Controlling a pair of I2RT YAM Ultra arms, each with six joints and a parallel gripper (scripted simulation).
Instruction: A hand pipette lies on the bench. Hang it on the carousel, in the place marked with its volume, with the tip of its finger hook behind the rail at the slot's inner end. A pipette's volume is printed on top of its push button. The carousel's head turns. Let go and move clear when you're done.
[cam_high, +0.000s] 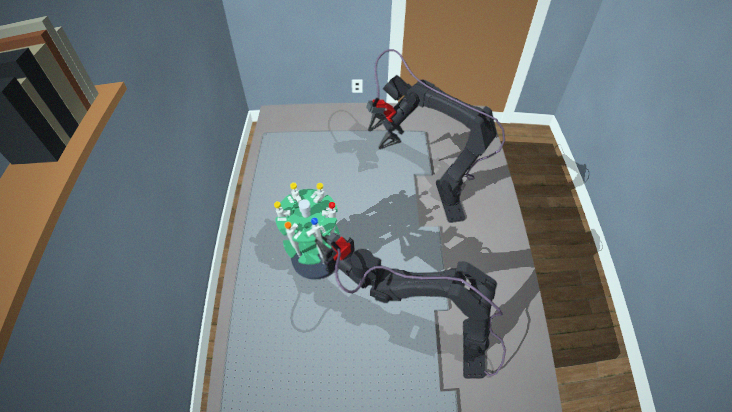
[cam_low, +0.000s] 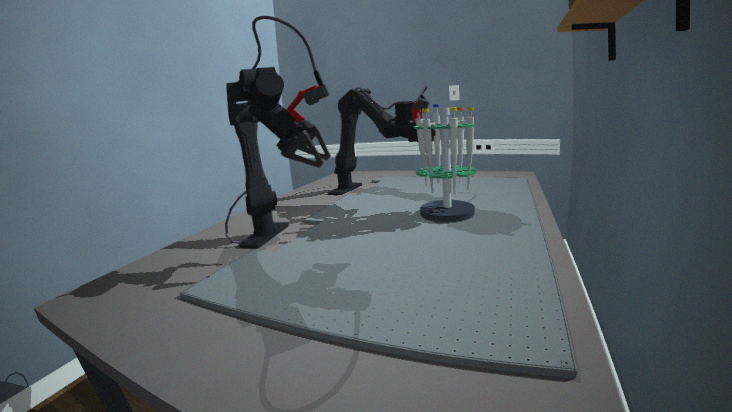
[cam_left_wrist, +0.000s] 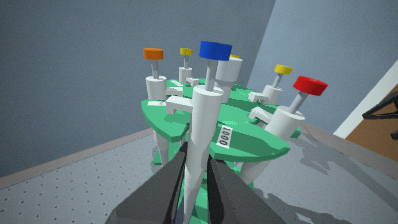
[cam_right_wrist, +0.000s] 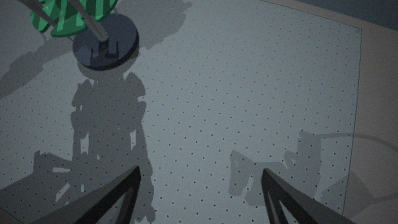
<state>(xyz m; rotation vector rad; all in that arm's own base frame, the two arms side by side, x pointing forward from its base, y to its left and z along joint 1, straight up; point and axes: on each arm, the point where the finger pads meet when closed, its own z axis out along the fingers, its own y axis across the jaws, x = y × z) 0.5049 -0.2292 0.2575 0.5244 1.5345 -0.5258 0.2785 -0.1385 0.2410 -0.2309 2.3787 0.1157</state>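
Note:
The carousel (cam_high: 323, 206) (cam_low: 435, 213) (cam_left_wrist: 252, 141) has a green head with white pipettes around it. The pipette with the blue button (cam_high: 314, 221) (cam_low: 436, 117) (cam_left_wrist: 203, 117) stands nearly upright at the head's rim, beside a label (cam_left_wrist: 225, 136) that reads 1000. Its finger hook (cam_left_wrist: 179, 104) points sideways above the green plate; whether its tip is behind the rail cannot be told. The number on its button is not readable. My left gripper (cam_high: 322, 247) (cam_left_wrist: 198, 147) is shut on this pipette's body below the hook. My right gripper (cam_high: 374, 138) (cam_low: 324, 160) (cam_right_wrist: 200, 173) is open and empty, away from the carousel.
Pipettes with an orange button (cam_high: 287, 225) (cam_left_wrist: 153, 54) and a red button (cam_high: 331, 205) (cam_left_wrist: 310, 85) hang on either side of the held one. Several yellow-button pipettes hang around the far side. The central post (cam_low: 447, 197) (cam_left_wrist: 227, 75) stands close behind.

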